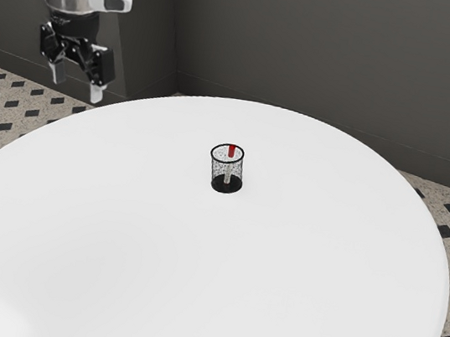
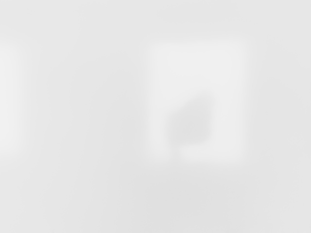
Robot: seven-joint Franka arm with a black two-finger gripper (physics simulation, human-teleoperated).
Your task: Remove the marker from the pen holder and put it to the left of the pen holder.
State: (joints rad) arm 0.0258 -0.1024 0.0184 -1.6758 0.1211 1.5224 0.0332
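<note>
My gripper (image 1: pixel 74 88) hangs at the exterior view's upper left, its two fingers wide apart with nothing between them. It is open, well away from the pen holder and above the table's far left edge. The pen holder (image 1: pixel 216 170), a round black mesh cup, stands upright on the white table. Inside it the marker (image 1: pixel 232 151) stands nearly upright, its red end up at the rim and its pale body visible through the mesh.
The round white table (image 1: pixel 192 274) spreads out beneath, with pale light patches and a soft shadow on a white surface (image 2: pixel 87 194) in the wrist view. A dark grey wall (image 1: pixel 308 62) rises behind the table.
</note>
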